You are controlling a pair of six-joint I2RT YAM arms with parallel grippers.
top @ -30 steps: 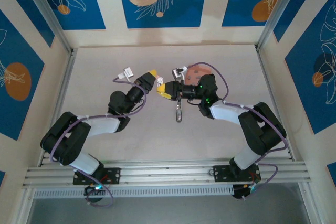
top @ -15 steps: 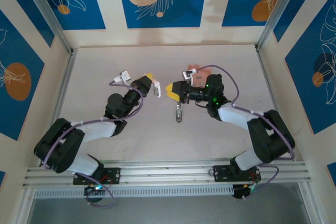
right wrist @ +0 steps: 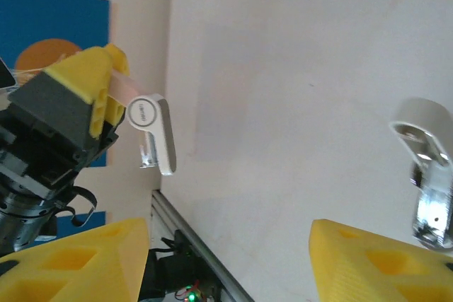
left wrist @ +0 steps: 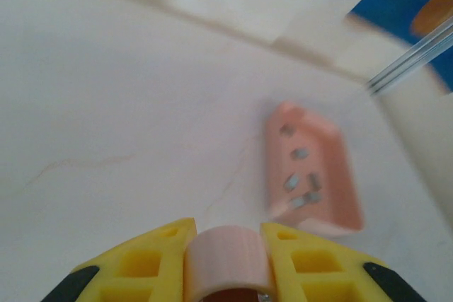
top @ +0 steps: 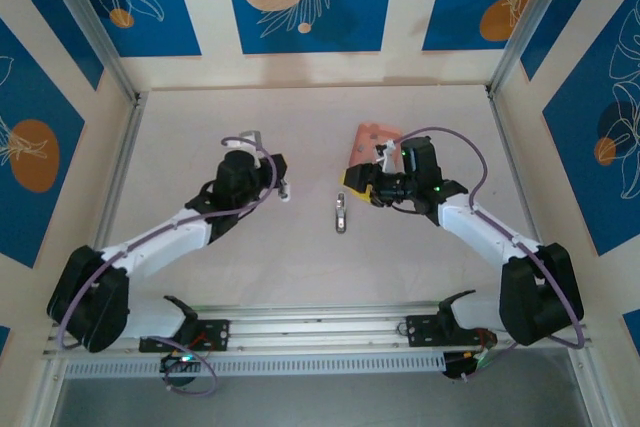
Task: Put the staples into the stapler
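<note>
My left gripper (top: 283,188) (left wrist: 228,237) is shut on the stapler (left wrist: 228,258), a small pale pink and white body with a metal underside (right wrist: 154,136). In the right wrist view it sticks out from the left gripper's yellow fingers (right wrist: 99,86). Several grey staples (left wrist: 300,175) lie in the salmon-pink tray (left wrist: 333,175) (top: 372,137) beyond it. My right gripper (top: 347,188) (right wrist: 226,228) is open with nothing between its fingers. It sits just in front of the tray and faces the left gripper across a gap.
A small silvery metal piece (top: 341,215) (right wrist: 429,175) lies on the white table (top: 300,267) between the two grippers, slightly nearer to me. An aluminium rail (top: 320,322) runs along the near edge, and blue patterned walls enclose the table.
The two grippers were close together over the middle and have drawn apart. The left gripper swung left and lower with the stapler; the right one pulled back right toward the tray.
</note>
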